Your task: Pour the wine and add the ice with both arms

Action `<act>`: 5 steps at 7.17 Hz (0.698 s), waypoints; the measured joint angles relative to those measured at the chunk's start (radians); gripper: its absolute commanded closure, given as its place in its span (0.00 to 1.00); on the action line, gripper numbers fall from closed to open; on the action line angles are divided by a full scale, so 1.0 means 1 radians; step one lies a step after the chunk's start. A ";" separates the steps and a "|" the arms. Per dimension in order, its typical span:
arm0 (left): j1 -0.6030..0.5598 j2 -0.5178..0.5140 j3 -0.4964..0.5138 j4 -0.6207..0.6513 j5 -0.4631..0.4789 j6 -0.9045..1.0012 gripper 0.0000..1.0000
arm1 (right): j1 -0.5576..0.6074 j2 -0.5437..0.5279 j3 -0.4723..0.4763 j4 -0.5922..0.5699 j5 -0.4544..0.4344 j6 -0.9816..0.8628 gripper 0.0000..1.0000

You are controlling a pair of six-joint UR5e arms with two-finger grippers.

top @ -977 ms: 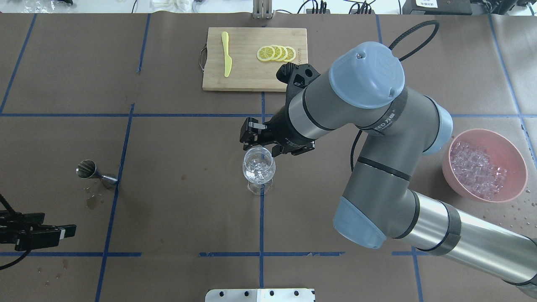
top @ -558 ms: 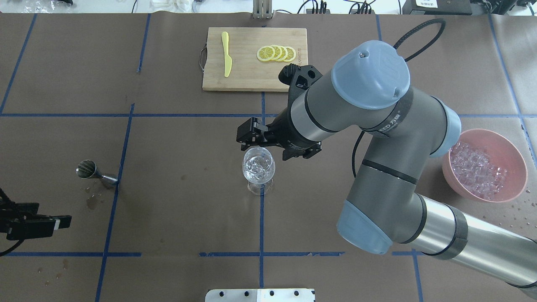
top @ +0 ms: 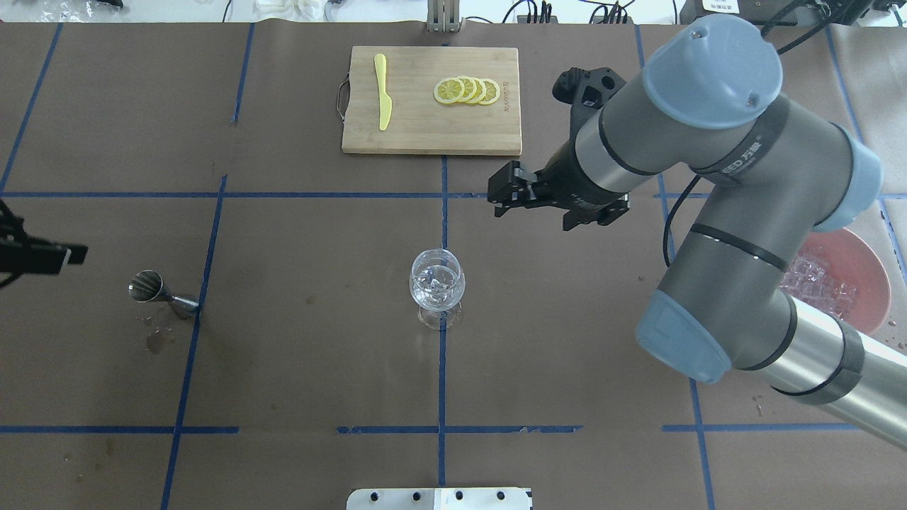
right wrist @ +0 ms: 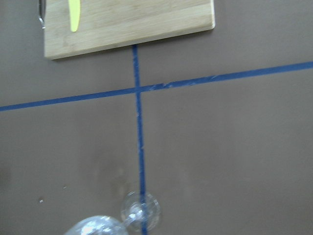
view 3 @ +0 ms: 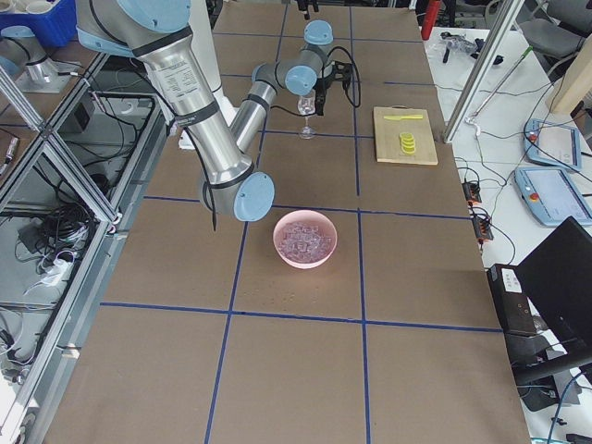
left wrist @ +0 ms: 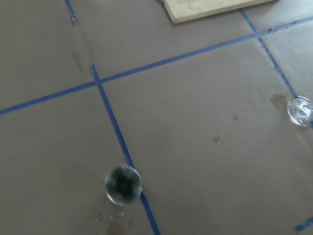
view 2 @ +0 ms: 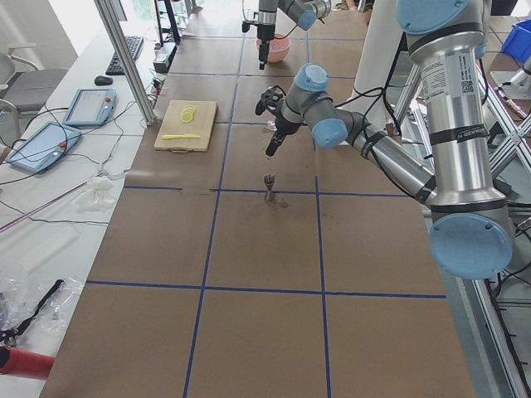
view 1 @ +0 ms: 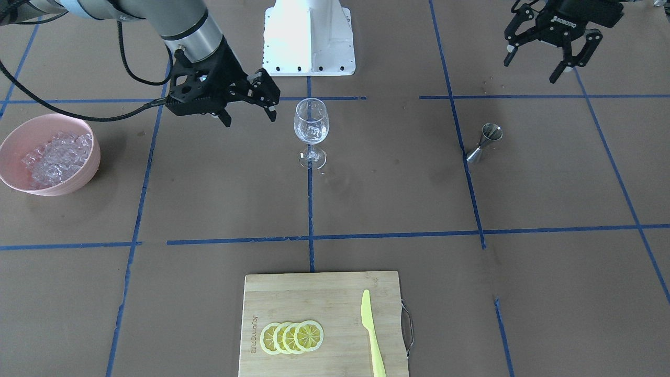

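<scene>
A clear stemmed wine glass (top: 437, 285) stands upright at the table's middle with a few ice cubes (top: 434, 278) in its bowl; it also shows in the front view (view 1: 311, 125). More ice (view 1: 52, 154) fills a pink bowl (view 1: 31, 188). My right gripper (view 1: 248, 119) is open and empty, raised beside the glass and apart from it; in the overhead view the right gripper (top: 497, 198) is beyond and to the right of the glass. My left gripper (view 1: 529, 70) is open and empty, far off near the table's left edge.
A steel jigger (top: 159, 292) stands on my left side over a small wet stain. A bamboo cutting board (top: 425, 127) with lemon slices (top: 468, 91) and a yellow knife (top: 382, 92) lies at the far middle. My right arm partly covers the pink bowl (top: 868, 283).
My right gripper has left the spot over the glass and moved right and toward the far side. My left gripper has moved farther away along the left edge. The glass has not moved.
</scene>
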 measured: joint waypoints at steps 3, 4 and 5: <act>-0.254 -0.296 0.131 0.386 -0.053 0.325 0.00 | 0.170 -0.125 -0.001 -0.166 0.006 -0.441 0.00; -0.313 -0.318 0.195 0.403 -0.110 0.369 0.00 | 0.245 -0.173 -0.012 -0.187 0.029 -0.599 0.00; -0.376 -0.328 0.290 0.383 -0.191 0.405 0.00 | 0.344 -0.219 -0.045 -0.194 0.080 -0.770 0.00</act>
